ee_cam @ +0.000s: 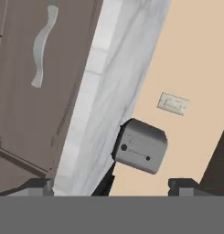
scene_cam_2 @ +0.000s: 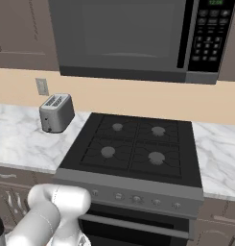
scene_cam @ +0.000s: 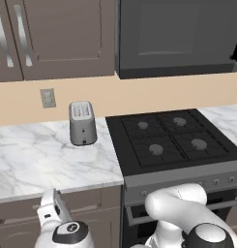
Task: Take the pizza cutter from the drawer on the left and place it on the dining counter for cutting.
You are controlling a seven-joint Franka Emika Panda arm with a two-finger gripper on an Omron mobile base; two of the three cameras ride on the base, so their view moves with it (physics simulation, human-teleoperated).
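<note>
The drawer point(ee_cam: 26, 105) is a taupe-brown front with a slim curved silver pull point(ee_cam: 44, 43); it sits shut under the marble worktop edge and also appears as the drawer point(scene_cam: 88, 198). My gripper point(ee_cam: 111, 185) is open, its dark fingertips point(ee_cam: 38, 185) spread wide with nothing between them. It points up past the drawer front, a short way off it. The white hand point(scene_cam: 51, 209) sits low at the left, just in front of the drawer. The pizza cutter is hidden. The dining counter is out of view.
A silver toaster point(scene_cam: 82, 123) stands on the marble worktop point(scene_cam: 33, 155) below a wall outlet point(scene_cam: 48, 98). To the right is the black stove point(scene_cam: 173, 138), with a microwave point(scene_cam_2: 133, 36) above it. Wall cabinets point(scene_cam: 57, 34) hang at the upper left.
</note>
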